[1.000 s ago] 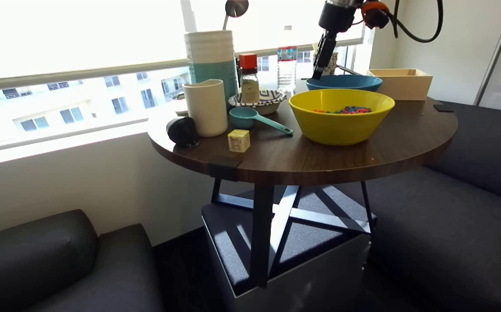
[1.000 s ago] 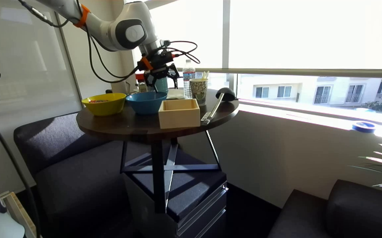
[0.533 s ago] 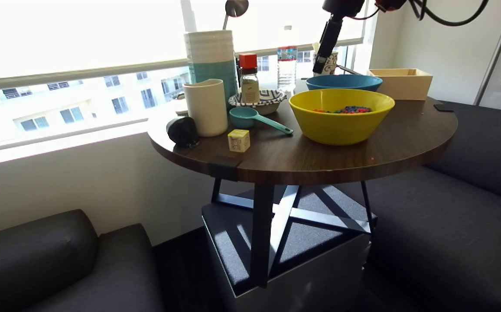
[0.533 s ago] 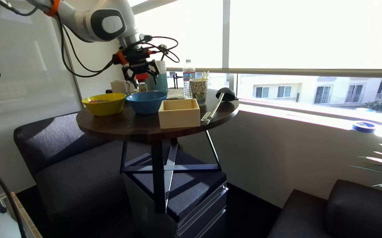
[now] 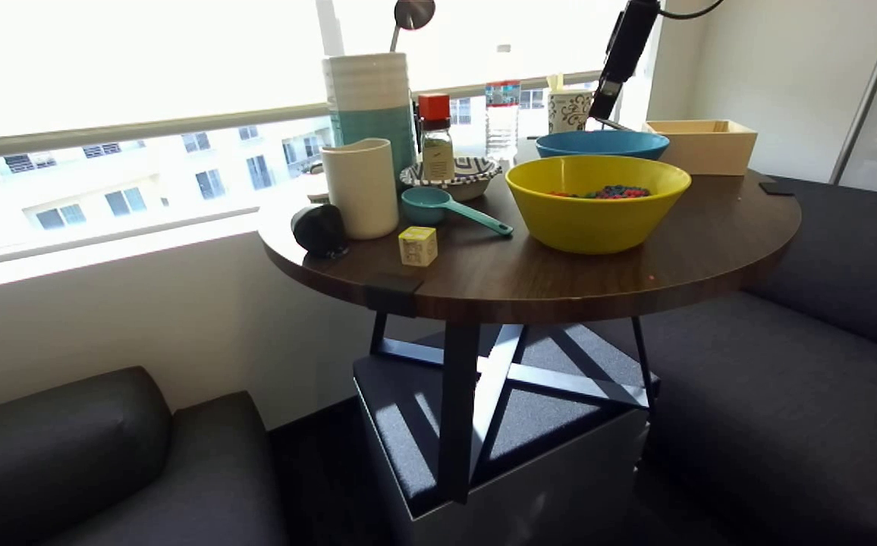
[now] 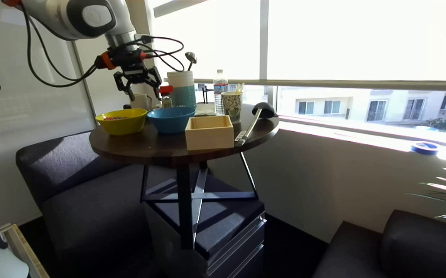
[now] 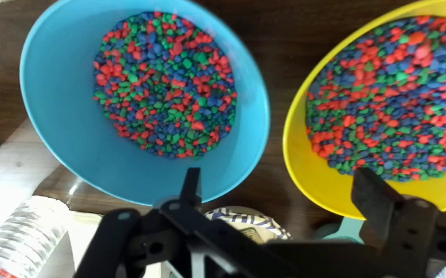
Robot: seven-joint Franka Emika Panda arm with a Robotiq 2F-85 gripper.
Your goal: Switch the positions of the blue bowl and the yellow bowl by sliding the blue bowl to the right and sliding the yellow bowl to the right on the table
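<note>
Presumably for clearance, the black two-fingered tool (image 6: 144, 97) is held spread, empty, higher than the round yellow plastic bowl (image 6: 122, 126), just beside which the round teal-blue plastic bowl (image 6: 171, 122) is set.

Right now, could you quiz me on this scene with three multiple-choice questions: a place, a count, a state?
1. The blue bowl is:
A) on the table, beside the yellow bowl
B) under the table
C) in the yellow bowl

2. How many of these bowls hold pebbles?
A) none
B) one
C) two

3. The end effector is:
A) shut
B) open
C) gripping a bowl

1 A: an exterior view shows them side by side.
2 C: the wrist view shows pebbles in each.
3 B: its fingers stand wide apart.
</note>
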